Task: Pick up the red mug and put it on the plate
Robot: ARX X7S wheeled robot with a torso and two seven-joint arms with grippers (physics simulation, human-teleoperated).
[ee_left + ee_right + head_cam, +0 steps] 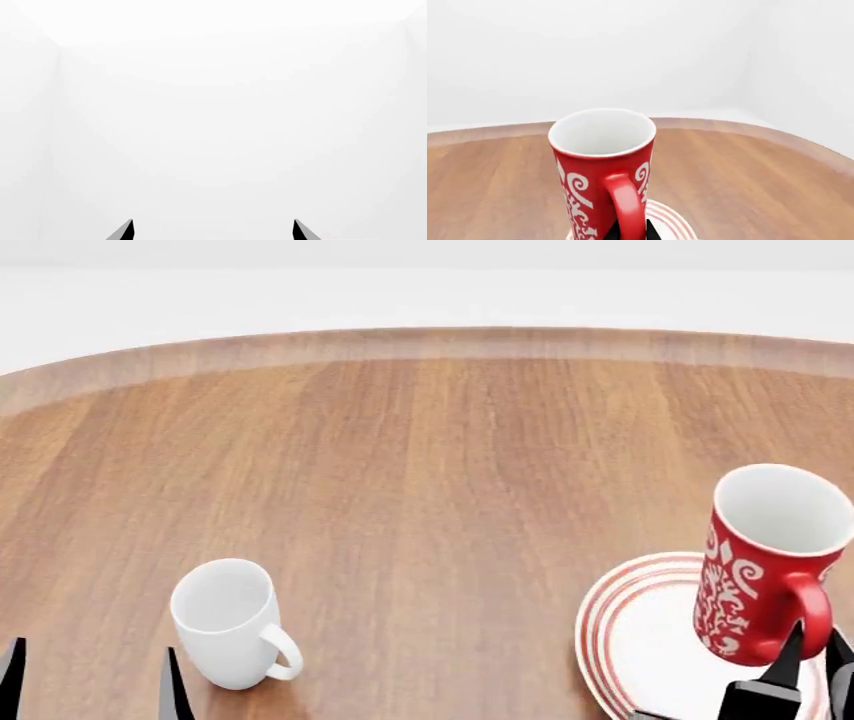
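The red mug (761,560) is held above the plate (641,630) at lower right; right gripper (801,665) pinches its handle; left gripper (91,680) spread apart

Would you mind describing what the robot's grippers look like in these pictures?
Little shows. The left gripper has thin, pointed fingers, black with grey faces. The right gripper shows similar dark pointed fingers on a blocky dark grey body. No cables or markings are visible.
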